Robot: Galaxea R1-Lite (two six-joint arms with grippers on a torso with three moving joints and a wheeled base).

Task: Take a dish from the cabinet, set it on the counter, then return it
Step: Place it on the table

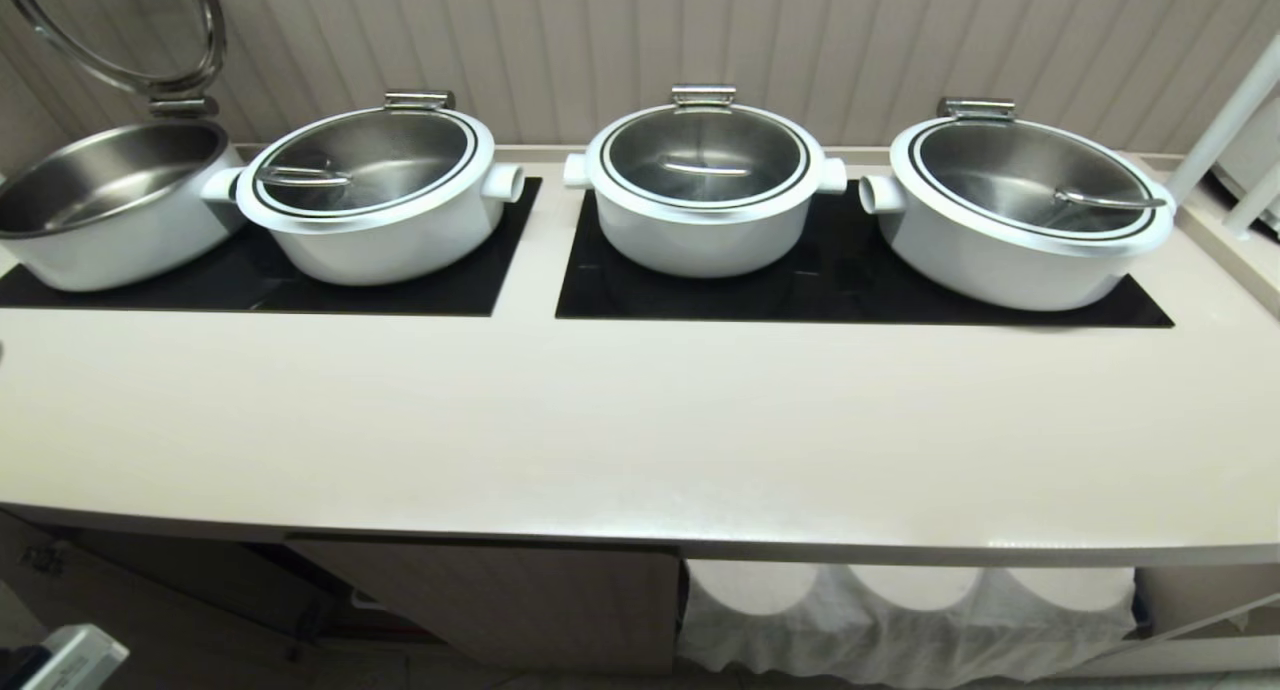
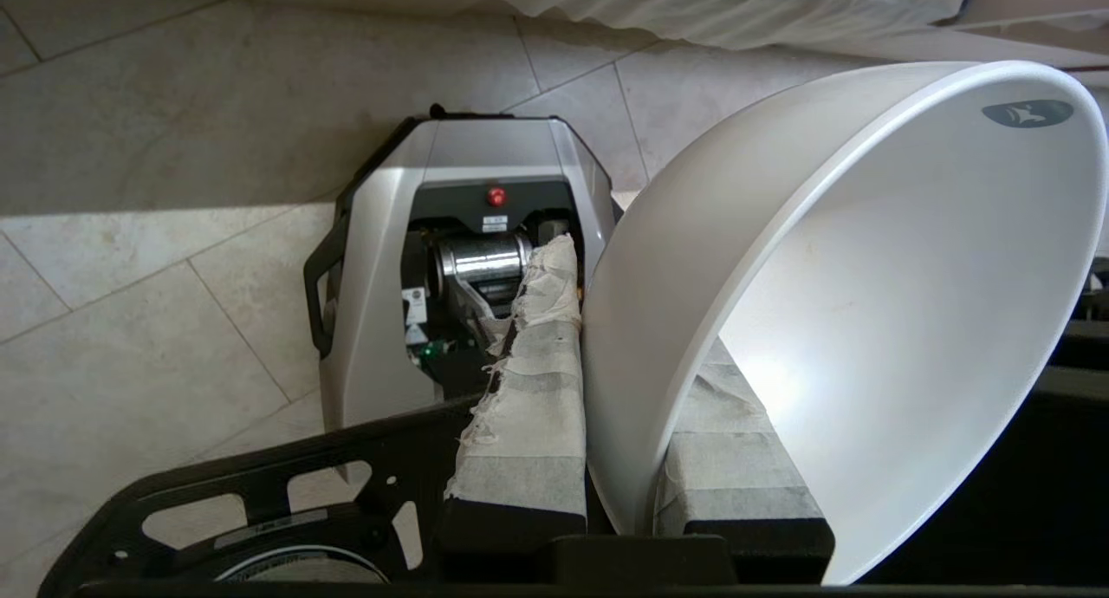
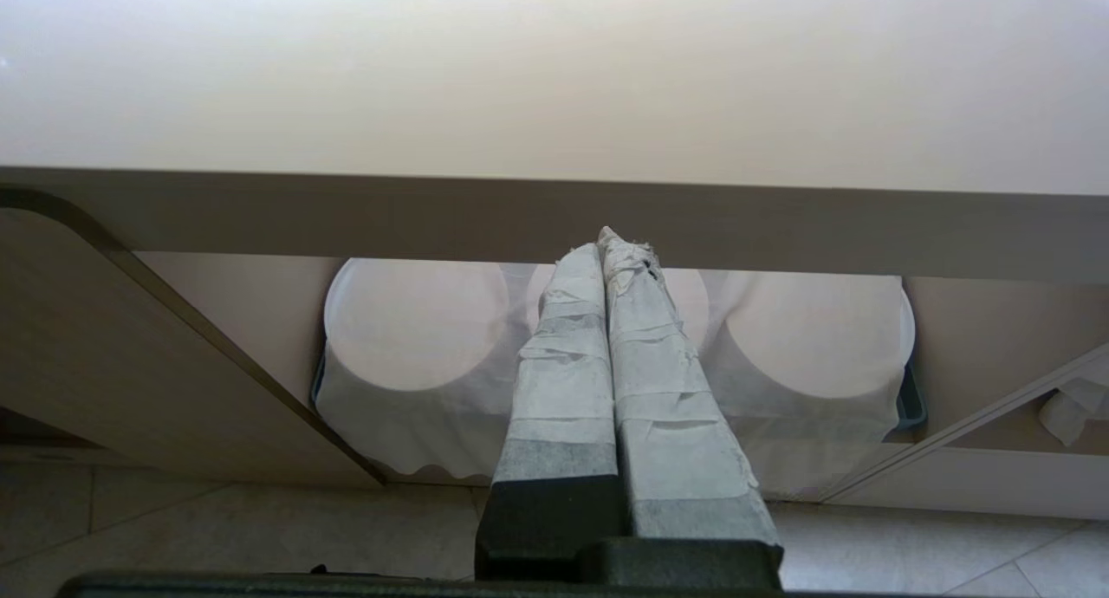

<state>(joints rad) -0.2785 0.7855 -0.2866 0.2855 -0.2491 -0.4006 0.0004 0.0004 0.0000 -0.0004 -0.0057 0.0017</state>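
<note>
My left gripper (image 2: 619, 425) pinches the dish (image 2: 866, 321) by its rim, high over the floor. Head view: counter (image 1: 640, 430) bare of it, so setting down and returning remain. Right gripper (image 3: 606, 321) is clenched empty, facing the cabinet (image 3: 173, 364).

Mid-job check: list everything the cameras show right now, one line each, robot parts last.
Dish: one, white, clamped by its rim in the left gripper above the floor.
Counter: one, cream, nothing on its front strip.
Lidded pots: three, white, on the black panels.
Open pot: one, white, far left, lid raised.
Stacked white dishes: three stacks on white cloth, in the cabinet under the counter.
Floor tiles: beige.
Robot base: grey, on the floor.
Left gripper: jaws shut on the dish rim.
Right gripper: jaws shut, empty, facing the stacks.
</note>
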